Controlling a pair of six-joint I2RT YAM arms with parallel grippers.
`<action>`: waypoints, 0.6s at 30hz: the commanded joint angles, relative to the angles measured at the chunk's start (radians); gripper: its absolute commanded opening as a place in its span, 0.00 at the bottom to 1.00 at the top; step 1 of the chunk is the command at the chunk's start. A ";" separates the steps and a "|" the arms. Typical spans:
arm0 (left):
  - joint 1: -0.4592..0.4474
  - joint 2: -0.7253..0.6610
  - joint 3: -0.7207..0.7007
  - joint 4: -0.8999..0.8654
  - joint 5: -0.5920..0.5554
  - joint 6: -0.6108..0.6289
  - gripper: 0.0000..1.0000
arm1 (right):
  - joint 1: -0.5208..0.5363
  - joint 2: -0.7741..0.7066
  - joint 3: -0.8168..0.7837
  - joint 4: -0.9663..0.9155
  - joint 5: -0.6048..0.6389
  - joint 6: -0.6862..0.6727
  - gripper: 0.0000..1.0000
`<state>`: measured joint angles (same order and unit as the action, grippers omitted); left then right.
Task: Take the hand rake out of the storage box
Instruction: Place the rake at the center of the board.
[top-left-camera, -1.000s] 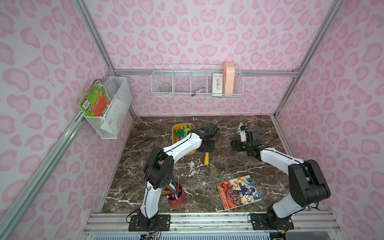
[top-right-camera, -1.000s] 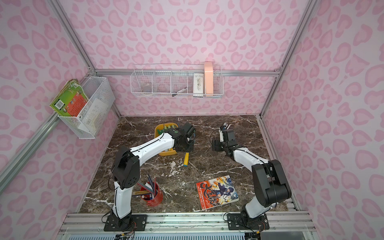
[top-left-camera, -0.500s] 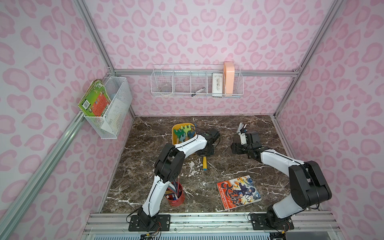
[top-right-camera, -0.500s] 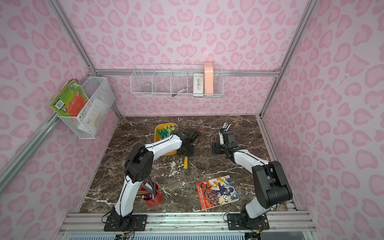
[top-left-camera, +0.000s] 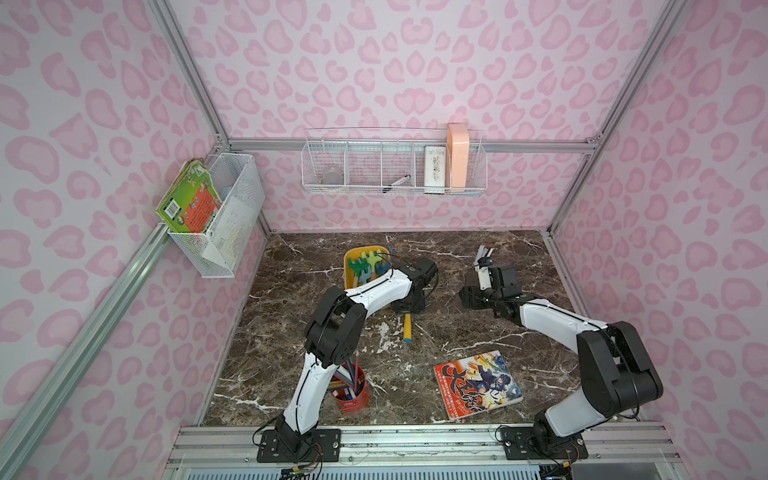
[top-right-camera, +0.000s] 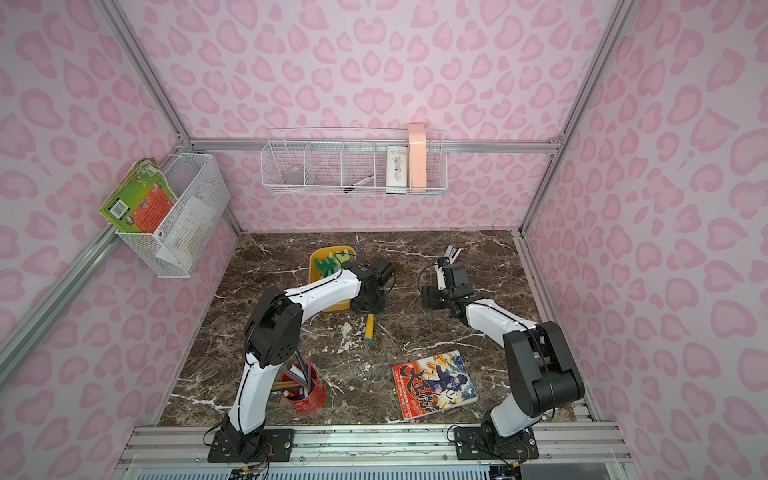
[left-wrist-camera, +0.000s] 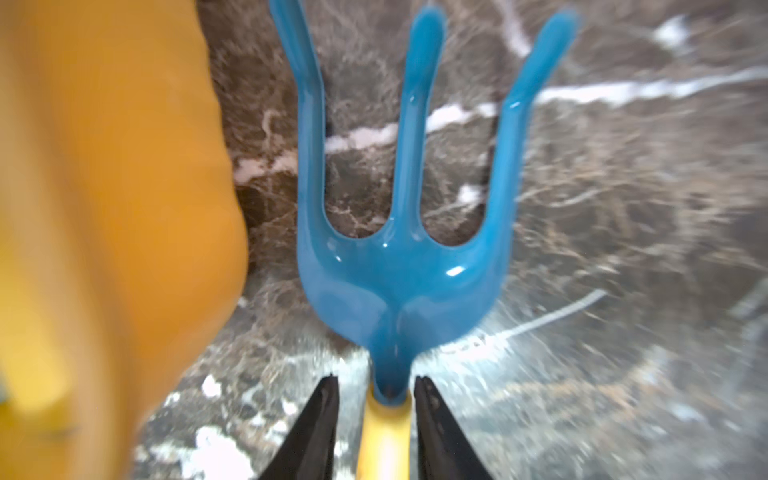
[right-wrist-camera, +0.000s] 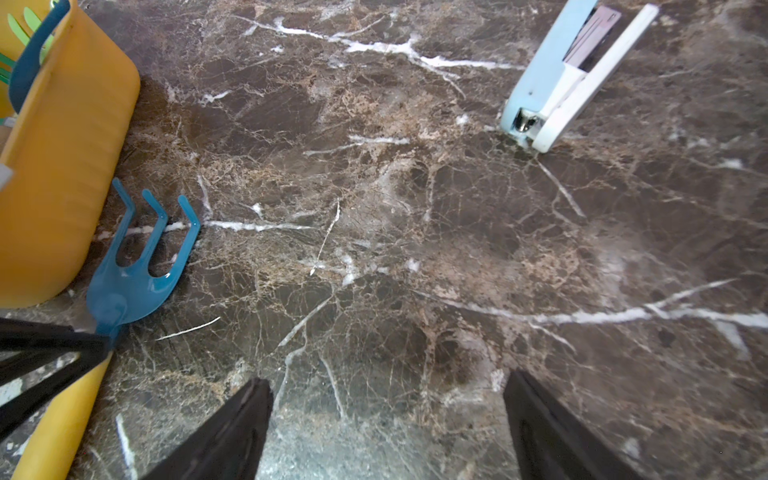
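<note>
The hand rake (left-wrist-camera: 399, 266), blue-tined with a yellow handle, lies on the marble table just outside the yellow-orange storage box (left-wrist-camera: 104, 208). In both top views its handle (top-left-camera: 408, 328) (top-right-camera: 369, 328) sticks out toward the front from under my left gripper (top-left-camera: 409, 305). In the left wrist view my left gripper (left-wrist-camera: 375, 380) straddles the handle's neck, open a little with a slim gap at each finger. The right wrist view shows the rake (right-wrist-camera: 129, 286) beside the box (right-wrist-camera: 62, 166). My right gripper (right-wrist-camera: 388, 382) hovers wide open and empty over bare table.
Green and blue tools (top-left-camera: 365, 264) stay in the box. A light blue stapler (right-wrist-camera: 569, 79) lies at the back right. A red pencil cup (top-left-camera: 351, 395) and a comic book (top-left-camera: 478, 384) sit near the front. White wire baskets (top-left-camera: 395, 170) hang on the walls.
My left arm has lowered the rake onto the table beside the box, and its jaws have parted off the handle. The right arm has barely moved.
</note>
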<state>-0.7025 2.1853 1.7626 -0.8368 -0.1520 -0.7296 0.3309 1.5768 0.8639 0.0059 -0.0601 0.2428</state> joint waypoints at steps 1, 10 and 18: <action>0.001 -0.053 0.001 0.015 0.017 0.006 0.37 | 0.010 -0.007 0.008 -0.012 0.017 0.006 0.89; 0.069 -0.183 0.002 -0.015 -0.090 0.068 0.42 | 0.043 0.011 0.028 -0.017 0.031 0.009 0.89; 0.223 -0.141 0.021 0.005 -0.060 0.124 0.45 | 0.078 0.050 0.064 -0.022 0.042 0.010 0.89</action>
<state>-0.4999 2.0270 1.7729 -0.8223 -0.2234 -0.6407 0.4046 1.6211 0.9150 -0.0200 -0.0315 0.2436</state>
